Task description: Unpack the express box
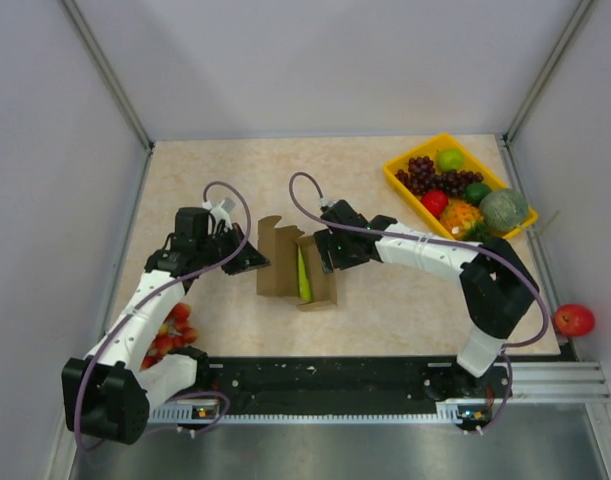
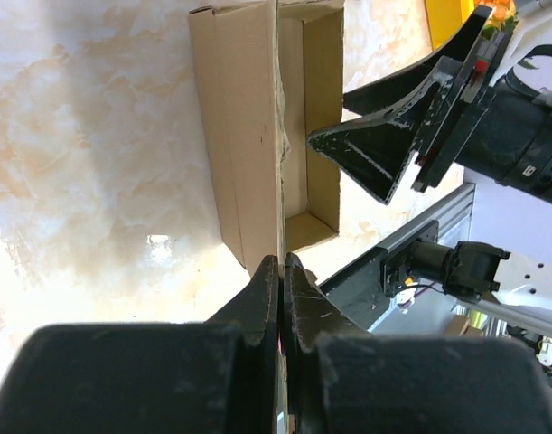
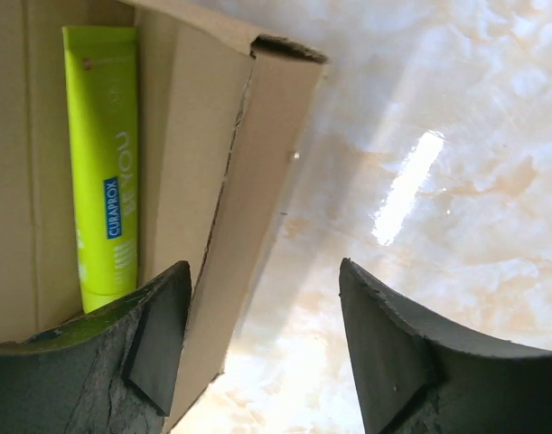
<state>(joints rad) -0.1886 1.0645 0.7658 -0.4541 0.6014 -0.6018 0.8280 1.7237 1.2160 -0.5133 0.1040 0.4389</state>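
Beige marbled table [image 1: 235, 180] inside a white-walled cell, arm bases on a black rail at the near edge. Express box [image 1: 297, 268] sits mid-table between the two arms, open on top, flaps up, a lime-green tube [image 3: 102, 163] lying inside along its length. Left gripper [image 2: 282, 271] has fingers pressed together, pinching the box's upright left flap edge, seen edge-on in the left wrist view. Right gripper [image 3: 262, 334] is spread wide, one finger over the box interior, the other outside over bare table, straddling the right wall; contact can't be told. Yellow fruit tray [image 1: 410, 185] at far right holds grapes, a lime, other fruit. Red apple [image 1: 573, 320] lies at the right edge near the rail. Red fruit cluster [image 1: 170, 335] under the left arm.
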